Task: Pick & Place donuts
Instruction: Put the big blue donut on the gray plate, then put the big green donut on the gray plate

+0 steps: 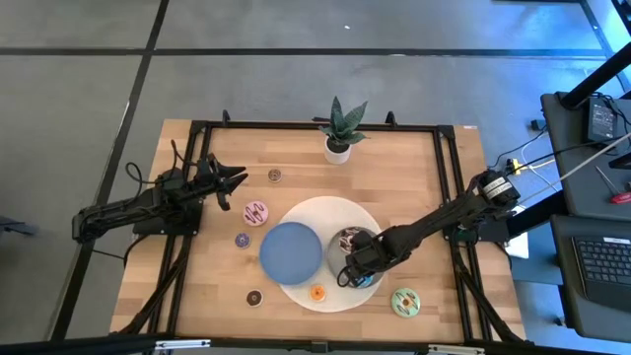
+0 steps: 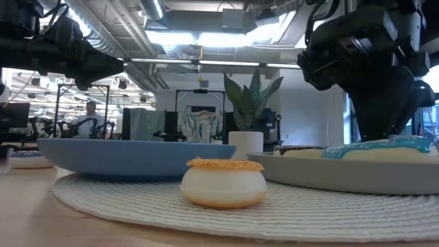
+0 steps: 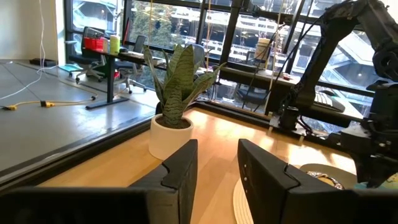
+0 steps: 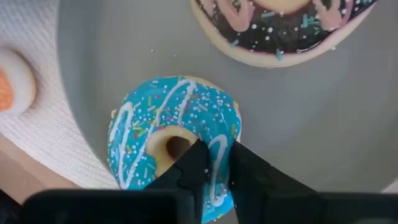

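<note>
The right gripper (image 4: 214, 171) stood over the grey plate (image 4: 311, 118), its fingers nearly together and pinching the blue donut's (image 4: 168, 140) rim, the donut lying flat beside the brown donut (image 4: 280, 28). To finish well, it should part the fingers fully and lift straight up, lest the light ring drag. The glossy, sprinkled icing looked like hard plastic, and the plate smooth, on a woven mat (image 4: 37, 134); the left gripper (image 3: 217, 171) waited part-open and empty near the plant (image 3: 174, 99).

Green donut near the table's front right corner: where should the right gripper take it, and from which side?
The green donut lies flat on bare wood, so probably from straight above, pinching the ring across one side, one finger through the hole. The right gripper is nearest.
</note>
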Controlling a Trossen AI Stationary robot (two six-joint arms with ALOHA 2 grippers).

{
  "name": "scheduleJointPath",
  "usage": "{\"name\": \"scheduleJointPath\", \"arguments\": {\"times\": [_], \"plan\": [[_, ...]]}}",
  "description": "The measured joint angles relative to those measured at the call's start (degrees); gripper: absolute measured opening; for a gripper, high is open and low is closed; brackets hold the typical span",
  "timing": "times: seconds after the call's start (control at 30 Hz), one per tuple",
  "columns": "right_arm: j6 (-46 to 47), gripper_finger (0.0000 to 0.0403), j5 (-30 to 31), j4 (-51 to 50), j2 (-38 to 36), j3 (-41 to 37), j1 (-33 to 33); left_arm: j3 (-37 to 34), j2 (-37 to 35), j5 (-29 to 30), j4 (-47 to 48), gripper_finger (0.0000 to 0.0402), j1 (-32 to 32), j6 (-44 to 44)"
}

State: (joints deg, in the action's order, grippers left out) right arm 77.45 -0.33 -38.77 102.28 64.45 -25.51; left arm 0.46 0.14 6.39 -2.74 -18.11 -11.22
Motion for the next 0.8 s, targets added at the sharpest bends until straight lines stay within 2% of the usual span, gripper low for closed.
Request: {"name": "scheduleJointPath", "arguments": {"times": [0.23,0.37,0.6,0.8], "plan": [[0.4,0.0133,-1.4,0.3,0.0,0.0,0.6,0.0,0.0,0.0,0.0,0.0109,0.0,0.0],[0.4,0.0158,-2.6,-0.1,-0.3,0.0,1.0,0.0,0.0,0.0,0.0,0.0111,0.0,0.0],[0.2,0.0172,0.0,-1.2,-2.8,0.3,1.2,0.0,0.0,0.0,0.0,0.0109,0.0,0.0],[4.8,0.0173,-6.2,-9.9,-5.8,1.6,-1.8,0.0,0.0,0.0,0.0,0.0111,0.0,0.0]]}}
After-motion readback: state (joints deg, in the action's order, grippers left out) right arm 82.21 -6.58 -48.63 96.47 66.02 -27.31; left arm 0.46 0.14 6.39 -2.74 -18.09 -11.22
